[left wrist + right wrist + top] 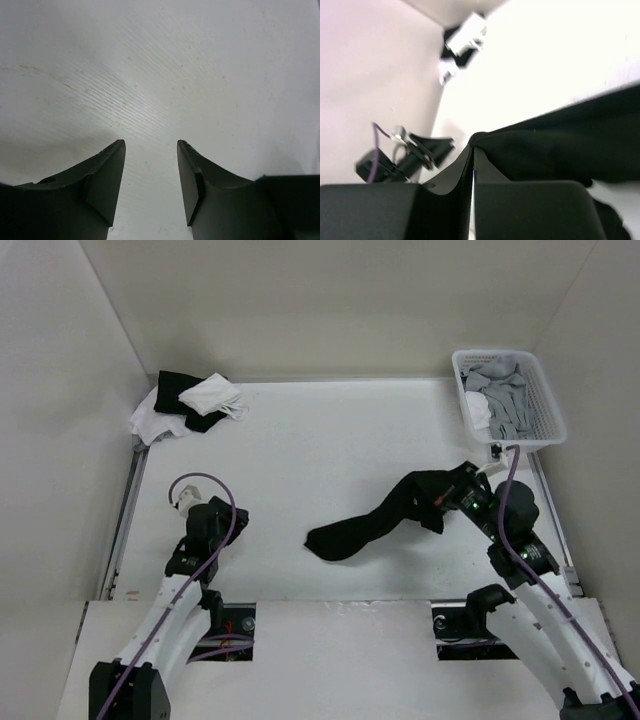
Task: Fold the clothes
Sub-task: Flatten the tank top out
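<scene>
At the left of the worktop (320,440), the left arm's fingers (107,172) stood spread over bare surface, holding nothing. One black garment (385,515) lay to their right, well apart. Its long axis ran diagonally from a near-left end resting on the worktop to a raised far-right end. That raised end was pinched between the right arm's fingers (465,170), pressed together on the cloth, so the right arm was the nearer. Counted: two arms, one black garment, one heap of black and white cloths (190,405) far left, one basket (540,390) of grey and white garments far right.
</scene>
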You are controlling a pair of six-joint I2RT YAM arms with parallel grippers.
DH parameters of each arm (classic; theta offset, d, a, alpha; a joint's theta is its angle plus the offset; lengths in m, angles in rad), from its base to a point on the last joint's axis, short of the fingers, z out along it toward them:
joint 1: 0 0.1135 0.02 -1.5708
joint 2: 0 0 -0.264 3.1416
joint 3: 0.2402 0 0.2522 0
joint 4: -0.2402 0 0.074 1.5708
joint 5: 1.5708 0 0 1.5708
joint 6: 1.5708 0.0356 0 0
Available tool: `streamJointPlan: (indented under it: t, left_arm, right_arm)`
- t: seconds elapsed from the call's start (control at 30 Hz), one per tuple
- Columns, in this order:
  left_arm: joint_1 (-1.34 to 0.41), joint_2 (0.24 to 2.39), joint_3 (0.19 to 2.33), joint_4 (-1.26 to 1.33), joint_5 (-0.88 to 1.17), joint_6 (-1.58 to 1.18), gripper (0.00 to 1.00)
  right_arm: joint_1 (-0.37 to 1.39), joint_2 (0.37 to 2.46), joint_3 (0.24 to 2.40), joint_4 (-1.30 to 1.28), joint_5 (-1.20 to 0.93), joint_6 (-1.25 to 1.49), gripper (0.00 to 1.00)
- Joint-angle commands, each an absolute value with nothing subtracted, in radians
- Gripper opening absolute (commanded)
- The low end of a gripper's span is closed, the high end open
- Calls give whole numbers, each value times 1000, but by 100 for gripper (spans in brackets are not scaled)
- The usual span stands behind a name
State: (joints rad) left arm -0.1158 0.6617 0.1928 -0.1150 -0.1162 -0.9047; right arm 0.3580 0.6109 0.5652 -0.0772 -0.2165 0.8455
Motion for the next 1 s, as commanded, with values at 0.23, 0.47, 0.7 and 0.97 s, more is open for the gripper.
streamJointPlan:
  t: [0.23, 0.47, 0.7, 0.97]
  left_arm:
    - [-482, 872, 198, 92, -18, -899, 45]
    - [-766, 1244, 331, 314, -25, -900, 55]
    - [-841, 1474, 442, 449, 15, -897, 30]
    - [-552, 1272, 599, 395, 32, -891, 1]
  right_arm:
    - [338, 725, 477, -115, -215, 859, 3]
    - [395, 798, 512, -58, -190, 854, 2]
    - [409, 859, 566, -40, -178, 827, 3]
    - [383, 1156, 881, 127, -244, 804, 2]
